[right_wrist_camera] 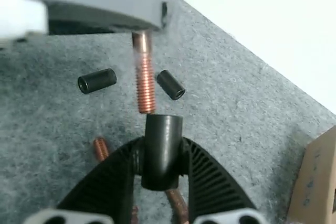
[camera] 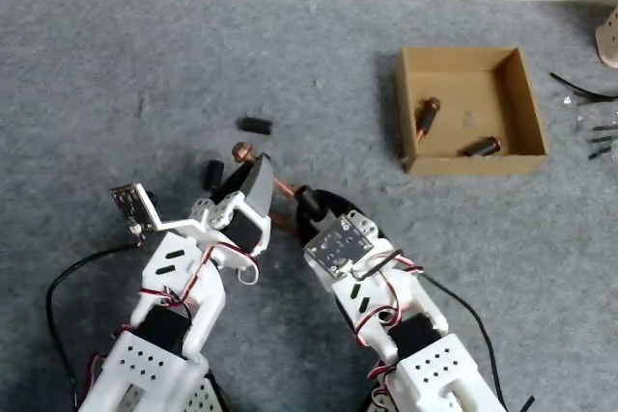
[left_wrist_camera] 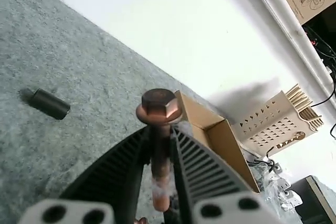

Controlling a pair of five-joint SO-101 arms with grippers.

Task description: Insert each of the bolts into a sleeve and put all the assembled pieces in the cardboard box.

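Observation:
My left gripper [camera: 259, 173] is shut on a copper bolt [camera: 241, 152]; in the left wrist view its hex head [left_wrist_camera: 160, 106] stands above the fingers [left_wrist_camera: 197, 158]. My right gripper [camera: 307, 206] is shut on a black sleeve [right_wrist_camera: 161, 148]. The bolt's threaded end [right_wrist_camera: 145, 87] hangs just at the sleeve's open mouth, nearly in line with it. Two loose sleeves [camera: 255, 125] [camera: 213, 173] lie on the grey felt beyond the grippers. Another bolt [right_wrist_camera: 101, 149] lies on the felt under the right gripper. The cardboard box [camera: 473, 163] at the right holds two assembled pieces [camera: 427, 115] [camera: 480, 148].
Black cable ties and small hardware [camera: 594, 127] are scattered at the table's right edge past the box. A white slotted stand [left_wrist_camera: 273, 124] sits behind the box by the wall. A black cable [camera: 68, 277] loops beside the left arm's base.

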